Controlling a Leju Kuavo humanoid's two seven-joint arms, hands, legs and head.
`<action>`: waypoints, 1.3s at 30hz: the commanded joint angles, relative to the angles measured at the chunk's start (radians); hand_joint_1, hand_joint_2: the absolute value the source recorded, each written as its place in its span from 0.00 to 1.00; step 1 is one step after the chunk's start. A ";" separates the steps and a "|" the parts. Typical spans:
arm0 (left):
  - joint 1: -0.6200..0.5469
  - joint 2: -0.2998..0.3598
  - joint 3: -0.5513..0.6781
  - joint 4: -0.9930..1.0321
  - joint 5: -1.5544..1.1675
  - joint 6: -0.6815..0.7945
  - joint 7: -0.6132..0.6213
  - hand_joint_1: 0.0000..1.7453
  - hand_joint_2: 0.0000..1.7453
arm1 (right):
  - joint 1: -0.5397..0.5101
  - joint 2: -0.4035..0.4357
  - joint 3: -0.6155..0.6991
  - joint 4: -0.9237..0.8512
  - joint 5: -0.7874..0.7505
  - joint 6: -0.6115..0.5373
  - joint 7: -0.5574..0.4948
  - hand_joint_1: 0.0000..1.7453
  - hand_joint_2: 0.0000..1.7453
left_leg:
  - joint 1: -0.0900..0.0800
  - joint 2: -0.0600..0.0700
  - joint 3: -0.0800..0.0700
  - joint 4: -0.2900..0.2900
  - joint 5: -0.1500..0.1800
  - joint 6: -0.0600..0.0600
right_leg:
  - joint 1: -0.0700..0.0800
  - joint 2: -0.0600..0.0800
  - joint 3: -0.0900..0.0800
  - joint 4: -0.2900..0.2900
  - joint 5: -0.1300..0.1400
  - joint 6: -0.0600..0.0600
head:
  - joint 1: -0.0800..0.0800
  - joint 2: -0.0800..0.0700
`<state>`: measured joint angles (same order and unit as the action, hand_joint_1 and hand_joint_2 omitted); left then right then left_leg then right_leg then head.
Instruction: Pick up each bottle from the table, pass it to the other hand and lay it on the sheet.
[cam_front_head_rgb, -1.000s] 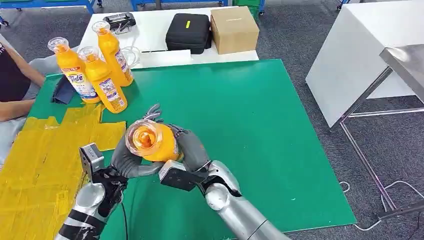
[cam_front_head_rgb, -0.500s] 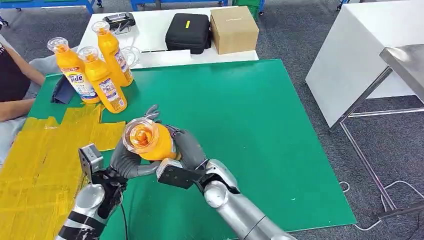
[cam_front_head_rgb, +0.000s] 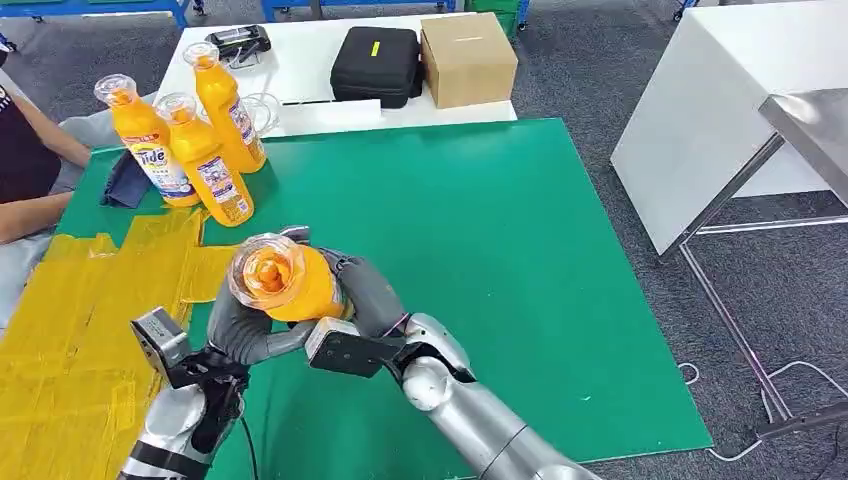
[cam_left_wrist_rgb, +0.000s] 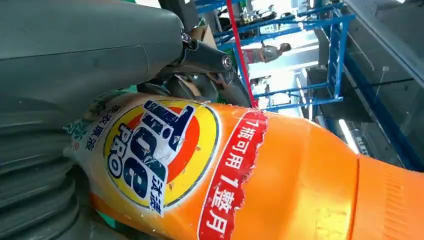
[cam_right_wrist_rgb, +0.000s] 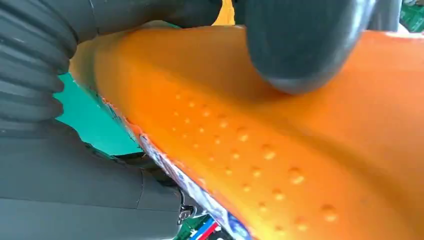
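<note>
An orange Tide bottle (cam_front_head_rgb: 285, 280) with a clear cap is held tilted above the green table (cam_front_head_rgb: 480, 230), its cap toward the camera. Both hands wrap it: my left hand (cam_front_head_rgb: 240, 325) from the left and my right hand (cam_front_head_rgb: 365, 290) from the right. The left wrist view shows the bottle's label (cam_left_wrist_rgb: 160, 150) close up against the grey palm. In the right wrist view the thumb (cam_right_wrist_rgb: 305, 45) presses the bottle's orange side (cam_right_wrist_rgb: 280, 150). The yellow sheet (cam_front_head_rgb: 80, 320) covers the table's left part. Three more orange bottles (cam_front_head_rgb: 195, 135) stand at the far left.
A person's arm (cam_front_head_rgb: 30, 190) rests at the left edge of the table. A white table behind carries a black case (cam_front_head_rgb: 376, 65) and a cardboard box (cam_front_head_rgb: 468, 58). A white cabinet (cam_front_head_rgb: 720, 110) and a metal frame (cam_front_head_rgb: 760, 330) stand to the right.
The bottle and both hands have shifted slightly left, toward the yellow sheet. The left hand's fingers have closed further around the bottle.
</note>
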<state>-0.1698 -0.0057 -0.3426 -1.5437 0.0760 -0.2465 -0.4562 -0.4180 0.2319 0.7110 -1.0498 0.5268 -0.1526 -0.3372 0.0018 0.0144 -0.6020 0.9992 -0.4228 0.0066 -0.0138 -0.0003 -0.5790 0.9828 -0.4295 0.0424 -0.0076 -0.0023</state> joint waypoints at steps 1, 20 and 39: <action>-0.032 -0.021 -0.074 -0.085 -0.035 0.006 -0.036 1.00 1.00 | -0.019 -0.020 0.033 0.135 0.005 0.015 0.020 1.00 1.00 | 0.002 -0.006 0.003 0.001 -0.001 0.000 | 0.002 -0.004 0.006 -0.001 -0.001 -0.002 | 0.000 0.000; -0.048 -0.019 -0.120 -0.012 -0.093 0.043 -0.008 0.00 1.00 | -0.065 0.016 0.037 0.267 0.034 0.020 0.088 1.00 1.00 | 0.001 -0.006 0.003 0.000 0.000 0.000 | 0.001 -0.005 0.004 -0.002 -0.001 -0.001 | 0.000 0.000; -0.056 -0.033 -0.112 -0.008 -0.049 0.028 0.016 0.00 1.00 | -0.086 0.041 0.079 0.422 0.110 -0.003 0.155 1.00 1.00 | 0.003 -0.008 0.004 0.000 -0.001 0.000 | 0.003 -0.007 0.006 -0.002 -0.001 -0.002 | 0.000 0.000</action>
<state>-0.1435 -0.0053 -0.3437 -1.5297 0.0237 -0.1789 -0.4158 -0.4964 0.2785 0.7397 -0.8400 0.6142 -0.1564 -0.2407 0.0018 0.0154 -0.6010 0.9993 -0.4228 0.0066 -0.0138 0.0010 -0.5801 0.9827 -0.4287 0.0411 -0.0080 -0.0023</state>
